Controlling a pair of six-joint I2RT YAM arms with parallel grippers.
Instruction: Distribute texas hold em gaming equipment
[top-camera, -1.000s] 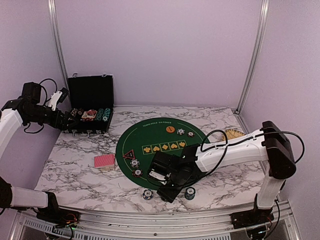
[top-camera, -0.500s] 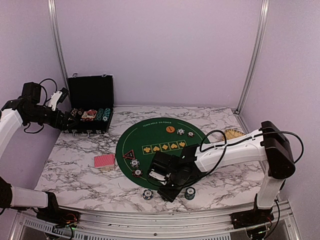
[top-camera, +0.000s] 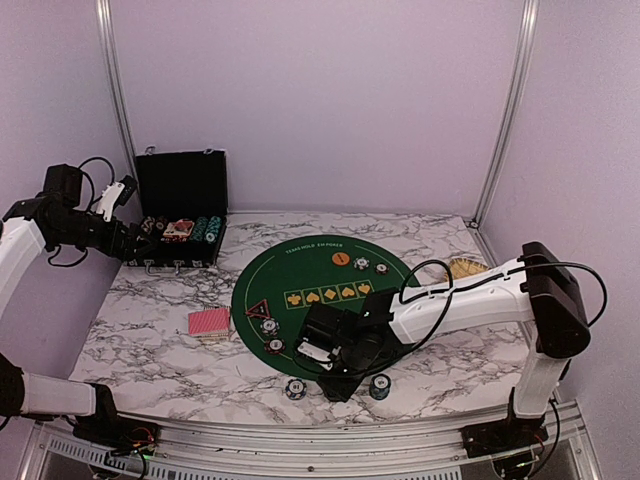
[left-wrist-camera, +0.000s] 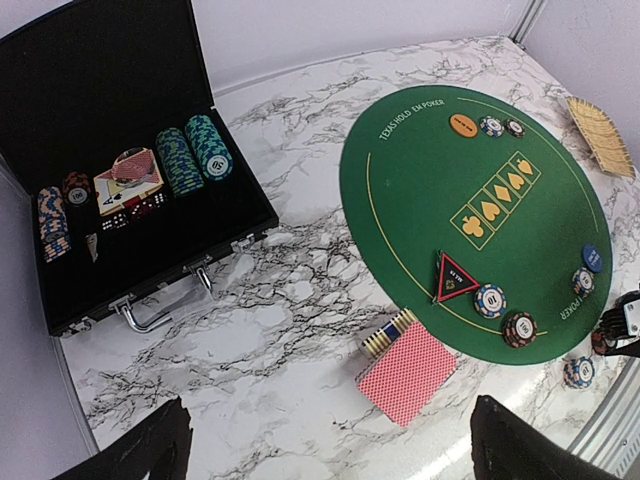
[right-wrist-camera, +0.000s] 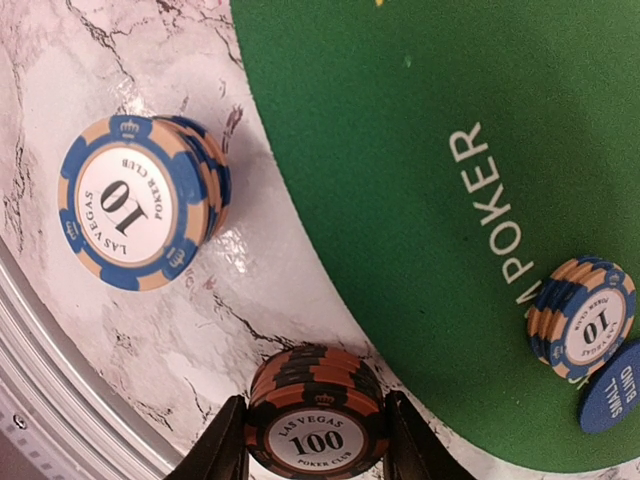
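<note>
Right fingers (right-wrist-camera: 228, 450) pinch the 100 chip stack (right-wrist-camera: 316, 415) just off the green mat (right-wrist-camera: 400, 150), so lift it straight up and level; left fingers (left-wrist-camera: 150, 450) gape wide, empty.

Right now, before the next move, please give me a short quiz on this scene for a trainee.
1. True or false: the left tool is open and holds nothing.
2. The chip stack between the fingers of the right tool reads: A) 10, B) 100, C) 500.
3. On what do the red-backed cards lie: the green mat or the marble table?
Key: 1 true; 2 B; 3 the marble table, beside the mat.
</note>
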